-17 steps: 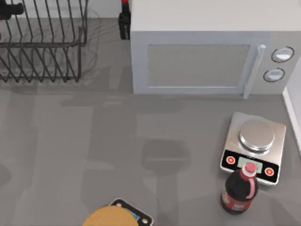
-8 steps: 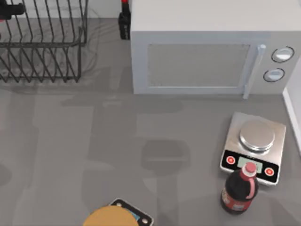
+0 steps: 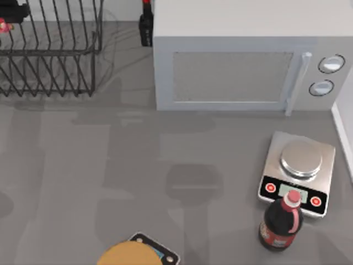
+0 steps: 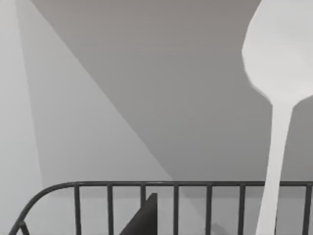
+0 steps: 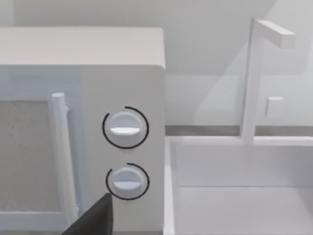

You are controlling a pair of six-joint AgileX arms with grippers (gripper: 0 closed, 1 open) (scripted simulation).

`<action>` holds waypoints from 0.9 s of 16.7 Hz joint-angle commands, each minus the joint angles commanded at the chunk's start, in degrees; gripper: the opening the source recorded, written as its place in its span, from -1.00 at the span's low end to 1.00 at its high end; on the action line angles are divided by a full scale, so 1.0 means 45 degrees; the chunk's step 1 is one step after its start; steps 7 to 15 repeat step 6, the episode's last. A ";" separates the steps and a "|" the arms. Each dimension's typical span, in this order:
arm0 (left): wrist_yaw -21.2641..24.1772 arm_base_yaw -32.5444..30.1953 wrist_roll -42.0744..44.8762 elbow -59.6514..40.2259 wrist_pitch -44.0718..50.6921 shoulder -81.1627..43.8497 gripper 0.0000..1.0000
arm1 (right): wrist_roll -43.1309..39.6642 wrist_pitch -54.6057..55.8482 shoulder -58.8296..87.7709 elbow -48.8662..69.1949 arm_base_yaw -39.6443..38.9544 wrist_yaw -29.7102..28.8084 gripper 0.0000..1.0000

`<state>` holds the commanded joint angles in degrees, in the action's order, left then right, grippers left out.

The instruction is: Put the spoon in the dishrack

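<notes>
Near edge of top view: round orange disc (image 3: 128, 254) on a small dark device; dark cola bottle with red label (image 3: 281, 223), label unreadable, beside a silver kitchen scale (image 3: 298, 172). Far: white microwave (image 3: 242, 61). Upper left: black wire dishrack (image 3: 51, 51). Slim white spoon (image 4: 280, 93) upright above rack rail, bowl uppermost, long axis vertical; a red spot at the top view's upper-left edge. Grip of either gripper: cannot tell.

Top camera is looking down at the table, microwave (image 3: 245, 66) at mid-back. Left wrist camera is sitting close over the dishrack (image 4: 161, 196) rail, left of the microwave. Right wrist camera is facing the microwave (image 5: 83, 127) dials close up, sharing them with top.
</notes>
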<state>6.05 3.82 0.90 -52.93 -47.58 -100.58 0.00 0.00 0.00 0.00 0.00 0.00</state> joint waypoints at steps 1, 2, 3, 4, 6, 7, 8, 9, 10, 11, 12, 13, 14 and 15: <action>0.0000 0.0000 0.0000 0.0000 0.0000 0.0000 1.00 | 0.0000 0.0000 0.0000 0.0000 0.0000 0.0000 1.00; 0.0000 0.0000 0.0000 0.0000 0.0000 0.0000 1.00 | 0.0000 0.0000 0.0000 0.0000 0.0000 0.0000 1.00; 0.0000 0.0000 0.0000 0.0000 0.0000 0.0000 1.00 | 0.0000 0.0000 0.0000 0.0000 0.0000 0.0000 1.00; 0.0000 0.0000 0.0000 0.0000 0.0000 0.0000 1.00 | 0.0000 0.0000 0.0000 0.0000 0.0000 0.0000 1.00; 0.0000 0.0000 0.0000 0.0000 0.0000 0.0000 1.00 | 0.0000 0.0000 0.0000 0.0000 0.0000 0.0000 1.00; 0.0000 0.0000 0.0000 0.0000 0.0000 0.0000 1.00 | 0.0000 0.0000 0.0000 0.0000 0.0000 0.0000 1.00; 0.0000 0.0000 0.0000 0.0000 0.0000 0.0000 1.00 | 0.0000 0.0000 0.0000 0.0000 0.0000 0.0000 1.00; 0.0000 0.0000 0.0000 0.0000 0.0000 0.0000 1.00 | 0.0000 0.0000 0.0000 0.0000 0.0000 0.0000 1.00; 0.0000 0.0000 0.0000 0.0000 0.0000 0.0000 1.00 | 0.0000 0.0000 0.0000 0.0000 0.0000 0.0000 1.00; 0.0000 0.0000 0.0000 0.0000 0.0000 0.0000 1.00 | 0.0000 0.0000 0.0000 0.0000 0.0000 0.0000 1.00; 0.0000 0.0000 0.0000 0.0000 0.0000 0.0000 1.00 | 0.0000 0.0000 0.0000 0.0000 0.0000 0.0000 1.00; 0.0000 0.0000 0.0000 0.0000 0.0000 0.0000 1.00 | 0.0000 0.0000 0.0000 0.0000 0.0000 0.0000 1.00; 0.0000 0.0000 0.0000 0.0000 0.0000 0.0000 1.00 | 0.0000 0.0000 0.0000 0.0000 0.0000 0.0000 1.00; 0.0000 0.0000 0.0000 0.0000 0.0000 0.0000 1.00 | 0.0000 0.0000 0.0000 0.0000 0.0000 0.0000 1.00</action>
